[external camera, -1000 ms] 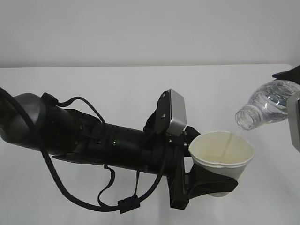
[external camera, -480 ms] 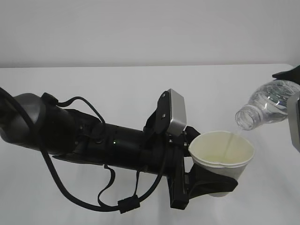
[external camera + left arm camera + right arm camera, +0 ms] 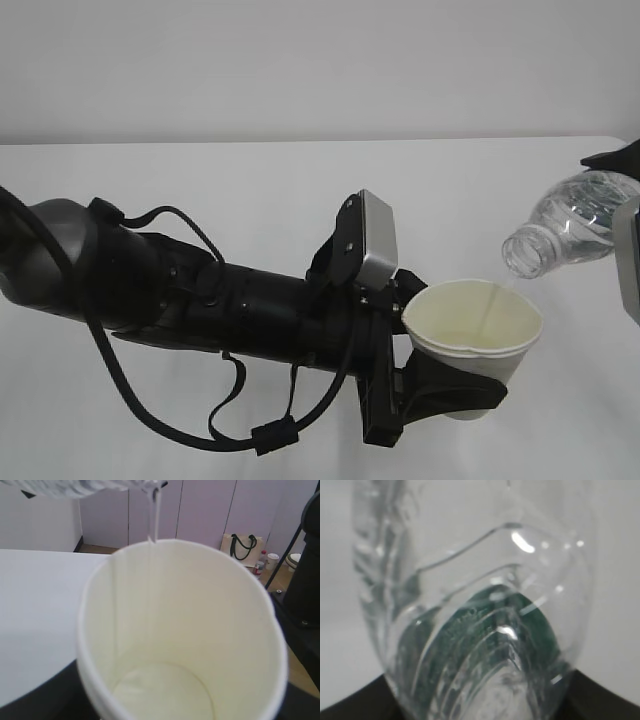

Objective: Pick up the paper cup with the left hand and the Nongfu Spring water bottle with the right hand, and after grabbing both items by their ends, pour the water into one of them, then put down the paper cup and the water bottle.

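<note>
Exterior: left pincer (image 3: 455, 385) grasps the paper cup (image 3: 473, 335) low on its wall, held upright above the white tabletop (image 3: 250, 190). Water bottle (image 3: 565, 235) tilted at right edge, mouth above the cup's far rim, thin stream falling in.

Left wrist: cup (image 3: 182, 635) interior, stream down the inner wall, water pooled at bottom.

Right wrist: bottle (image 3: 470, 605) fills view, clenched in right pincer (image 3: 480, 700); green label visible through plastic.

Bulky black cabled left hand (image 3: 455, 385)
</note>
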